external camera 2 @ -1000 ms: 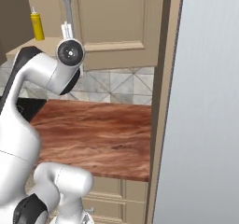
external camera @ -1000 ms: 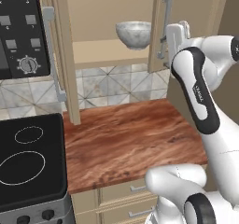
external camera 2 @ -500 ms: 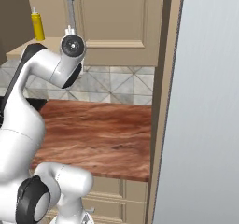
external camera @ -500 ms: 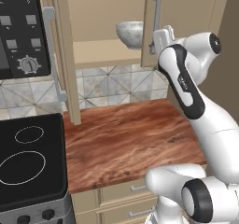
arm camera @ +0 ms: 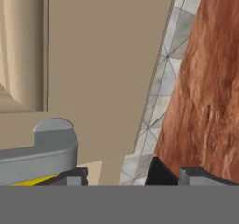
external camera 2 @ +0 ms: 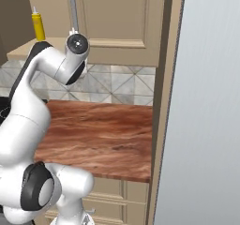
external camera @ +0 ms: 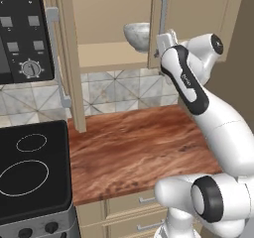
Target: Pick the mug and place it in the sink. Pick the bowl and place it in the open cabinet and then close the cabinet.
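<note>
Bowl (external camera: 137,35) sits on the cabinet (external camera: 197,14) inner shelf

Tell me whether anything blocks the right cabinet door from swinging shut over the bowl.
Nothing visible does. The bowl sits back on the cabinet shelf, inside the opening. The right door has swung partway across it, with the gripper at its silver handle. The left door stands wide open.

Beige cabinet (arm camera: 93,55) door panel close up; silver handle (arm camera: 42,148) low left; tiles, wooden counter (arm camera: 210,78) right.
</note>
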Controlling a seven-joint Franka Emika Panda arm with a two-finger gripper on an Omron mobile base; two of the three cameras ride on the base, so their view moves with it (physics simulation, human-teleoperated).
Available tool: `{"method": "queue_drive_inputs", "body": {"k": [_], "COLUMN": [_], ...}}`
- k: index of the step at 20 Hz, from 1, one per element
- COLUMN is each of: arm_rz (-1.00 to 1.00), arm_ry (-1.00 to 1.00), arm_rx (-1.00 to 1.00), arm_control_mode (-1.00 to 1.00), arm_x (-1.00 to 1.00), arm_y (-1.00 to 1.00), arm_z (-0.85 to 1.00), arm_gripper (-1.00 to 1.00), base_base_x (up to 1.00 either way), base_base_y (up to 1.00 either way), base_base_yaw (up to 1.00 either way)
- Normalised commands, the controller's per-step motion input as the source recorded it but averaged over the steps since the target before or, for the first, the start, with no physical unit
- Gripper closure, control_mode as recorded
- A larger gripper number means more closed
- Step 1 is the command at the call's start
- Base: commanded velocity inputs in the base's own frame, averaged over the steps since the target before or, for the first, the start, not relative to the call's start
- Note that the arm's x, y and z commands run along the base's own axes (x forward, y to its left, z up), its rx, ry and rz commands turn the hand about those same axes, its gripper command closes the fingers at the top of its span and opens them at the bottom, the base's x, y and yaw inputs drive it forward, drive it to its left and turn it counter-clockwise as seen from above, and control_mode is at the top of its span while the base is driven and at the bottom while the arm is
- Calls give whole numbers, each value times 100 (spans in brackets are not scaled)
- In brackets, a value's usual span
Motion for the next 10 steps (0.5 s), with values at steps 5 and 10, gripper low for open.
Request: {"method": "queue_drive_inputs", "body": {"k": [5,10], "arm_rz": [1,0], "arm_ry": [-2,0], "arm_rx": [0,0], "arm_control_mode": [-100,-100], "arm_x": [85,65], "arm_y": [-17,-5], "arm_z": [-29,-36], "arm_gripper": [-100,-100], "base_base_x": [0,0], "base_base_y": [0,0], "base_base_yaw": [0,0]}}
